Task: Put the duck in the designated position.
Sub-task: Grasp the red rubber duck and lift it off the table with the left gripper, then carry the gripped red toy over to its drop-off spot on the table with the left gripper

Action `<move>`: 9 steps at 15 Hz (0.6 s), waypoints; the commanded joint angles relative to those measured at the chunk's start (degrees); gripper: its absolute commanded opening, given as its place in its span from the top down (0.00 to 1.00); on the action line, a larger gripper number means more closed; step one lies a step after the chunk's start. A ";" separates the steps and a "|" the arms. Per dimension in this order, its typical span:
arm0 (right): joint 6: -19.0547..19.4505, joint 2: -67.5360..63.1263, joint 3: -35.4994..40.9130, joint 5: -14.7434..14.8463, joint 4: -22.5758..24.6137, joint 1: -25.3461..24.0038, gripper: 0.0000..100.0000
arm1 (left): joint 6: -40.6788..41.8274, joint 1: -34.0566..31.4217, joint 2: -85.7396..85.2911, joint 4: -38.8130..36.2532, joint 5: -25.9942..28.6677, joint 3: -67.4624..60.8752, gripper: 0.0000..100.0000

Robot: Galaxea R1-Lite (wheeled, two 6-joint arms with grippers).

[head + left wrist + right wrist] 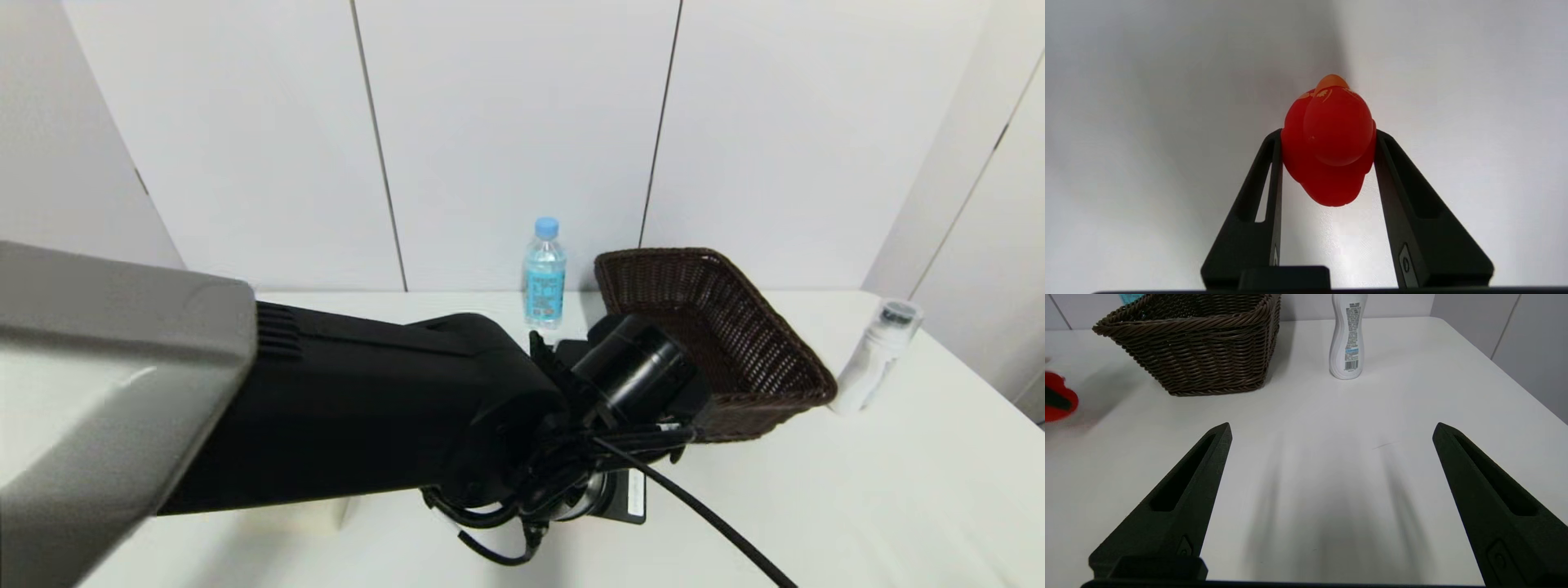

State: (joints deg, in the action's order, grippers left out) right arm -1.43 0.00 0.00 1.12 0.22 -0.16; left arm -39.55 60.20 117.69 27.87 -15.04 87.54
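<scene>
The duck (pixel 1331 139) is solid bright red with an orange beak, and it sits squeezed between the two black fingers of my left gripper (pixel 1327 134), over plain white tabletop (pixel 1147 122). I cannot tell whether the duck touches the table. In the head view my left arm's wrist (pixel 633 380) reaches across the middle and hides both gripper and duck. The duck (pixel 1057 400) also shows far off in the right wrist view, with a dark finger across it. My right gripper (pixel 1332 426) hovers open above the table, holding nothing.
A dark brown wicker basket (pixel 735 343) stands at the back right, close beyond the left wrist. A water bottle with a blue cap (pixel 544 273) stands by the wall. A white bottle (pixel 873 359) stands to the right of the basket.
</scene>
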 commanded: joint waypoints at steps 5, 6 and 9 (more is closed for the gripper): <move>-0.07 0.00 0.00 0.02 0.04 -0.02 0.00 | 3.07 -7.20 -15.30 -6.25 -7.46 0.61 1.00; -0.07 0.00 0.00 0.02 0.04 -0.02 0.00 | 5.88 -10.01 -16.79 -6.42 -7.54 0.61 1.00; -0.07 0.00 0.00 0.02 0.04 -0.02 0.00 | 16.43 -21.00 -20.22 -9.06 -7.54 0.61 1.00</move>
State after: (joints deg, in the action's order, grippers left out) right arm -1.45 0.00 0.00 1.15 0.24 -0.16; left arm -30.76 47.54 102.01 20.97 -22.43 88.15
